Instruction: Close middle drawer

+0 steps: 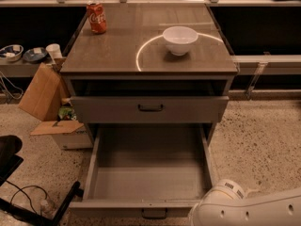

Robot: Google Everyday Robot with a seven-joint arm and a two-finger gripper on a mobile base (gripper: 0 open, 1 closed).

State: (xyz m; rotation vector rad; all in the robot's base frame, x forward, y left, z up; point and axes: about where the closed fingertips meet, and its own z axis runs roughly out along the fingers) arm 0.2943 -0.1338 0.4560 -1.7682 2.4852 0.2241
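Grey metal cabinet (221, 86) with its middle drawer (149, 178) pulled far out

Reaching toward the lower edge of the frame, the middle drawer shows its bare tray, with its small dark handle (154, 214) at bottom centre. The upper drawer (149, 109) stands slightly out. On the bench (113, 55) sit a white bowl (179, 39) and, upper left, a red can (97, 17). A white arm (249, 211) fills the lower right corner, just beside the drawer's front. The gripper is out of view, so its hold cannot be told.

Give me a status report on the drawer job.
Gripper out of view, beyond arm at lower right. Middle drawer wide open, empty inside. Nothing seen blocking it.
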